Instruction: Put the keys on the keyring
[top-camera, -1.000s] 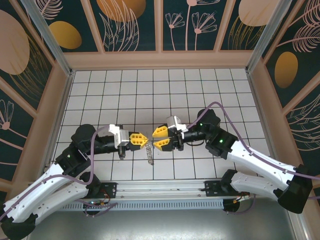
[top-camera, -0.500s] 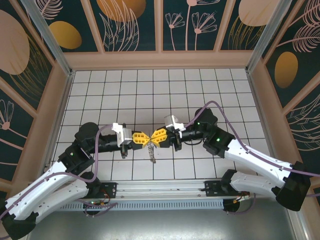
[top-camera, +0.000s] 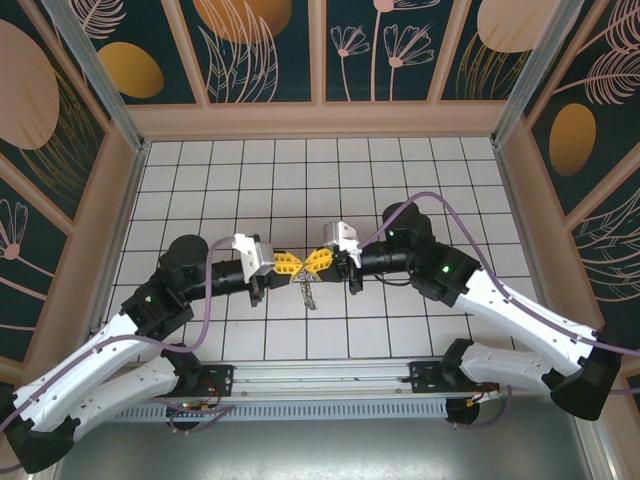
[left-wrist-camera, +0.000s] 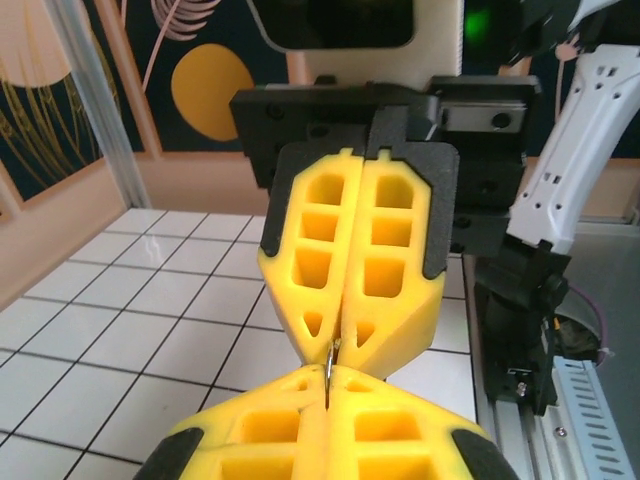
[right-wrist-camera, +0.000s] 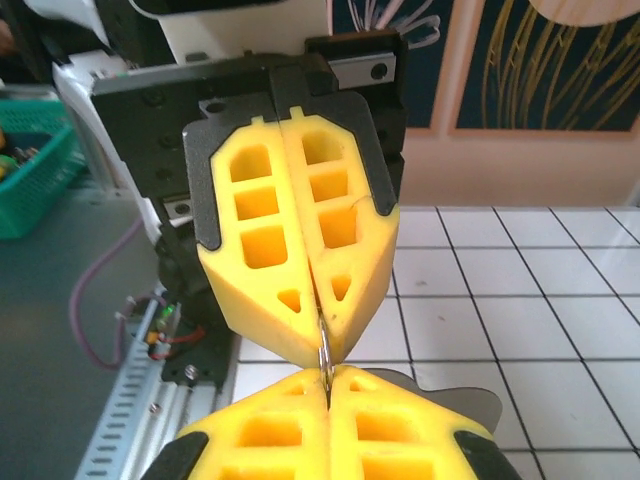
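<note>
L tool (top-camera: 288, 264), R tool (top-camera: 317, 261) tip-to-tip, keyring (top-camera: 307, 293) betw.

Most of the keyring (left-wrist-camera: 327, 368) hangs in view below the clamped yellow pads (left-wrist-camera: 408, 305).

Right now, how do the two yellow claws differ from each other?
The left gripper reaches in from the left and points right; the right gripper points left, meeting it tip to tip. The right gripper's purple cable arches high over its arm; the left gripper's hangs low beside its arm. Both are yellow, shut, and pinch one thin metal piece between them.
</note>
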